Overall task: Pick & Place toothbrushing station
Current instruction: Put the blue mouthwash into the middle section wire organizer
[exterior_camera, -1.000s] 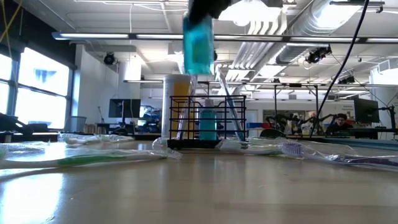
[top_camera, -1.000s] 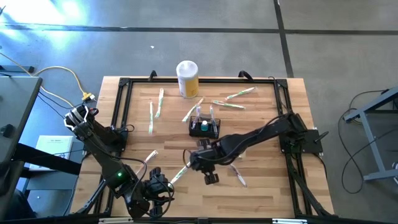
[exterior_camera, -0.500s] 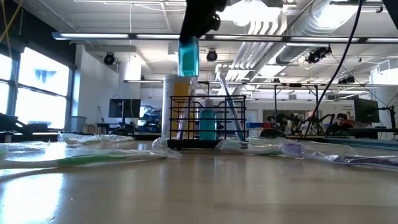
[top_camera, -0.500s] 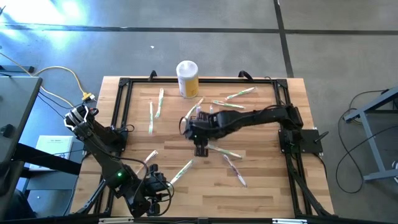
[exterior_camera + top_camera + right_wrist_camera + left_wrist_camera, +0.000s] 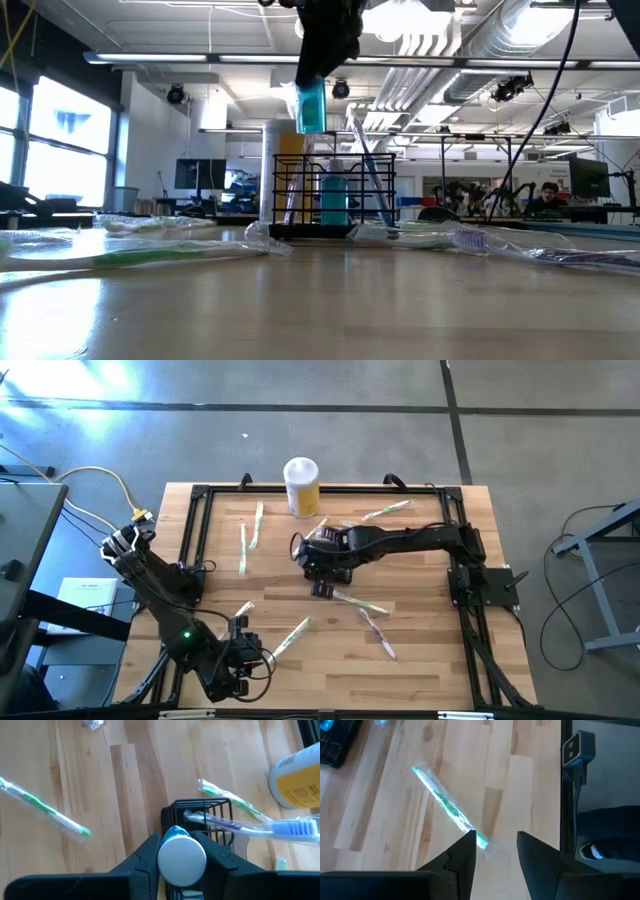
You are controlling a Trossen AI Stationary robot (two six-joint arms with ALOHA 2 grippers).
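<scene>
The black wire-mesh basket (image 5: 335,195) stands on the table's middle, in front of the yellow-and-white canister (image 5: 302,485). It holds a teal bottle (image 5: 333,200) and a purple toothbrush (image 5: 250,826) leaning on its rim. In the high view my right arm hides most of the basket. My right gripper (image 5: 181,847) hangs above the basket (image 5: 200,815), shut on another teal bottle (image 5: 311,105) with a white cap. My left gripper (image 5: 495,845) is open and empty at the table's near left (image 5: 240,652), above a wrapped green toothbrush (image 5: 447,807). My right gripper pinches the teal bottle between its two fingers (image 5: 150,855), at the bottle's upper end beside the white cap (image 5: 181,860). The fingers come from above, pointing down. The bottle hangs upright below them (image 5: 311,110), lifted clear, just above the basket's top.
Several wrapped toothbrushes lie scattered on the wood, among them ones at the left (image 5: 250,535), far right (image 5: 385,510) and near right (image 5: 375,625). A black metal frame (image 5: 195,540) runs around the table's edges.
My right gripper has carried the teal bottle from the table's near middle toward the far edge, and now it hangs over the basket. The bottle has stayed upright and clear of the table.
</scene>
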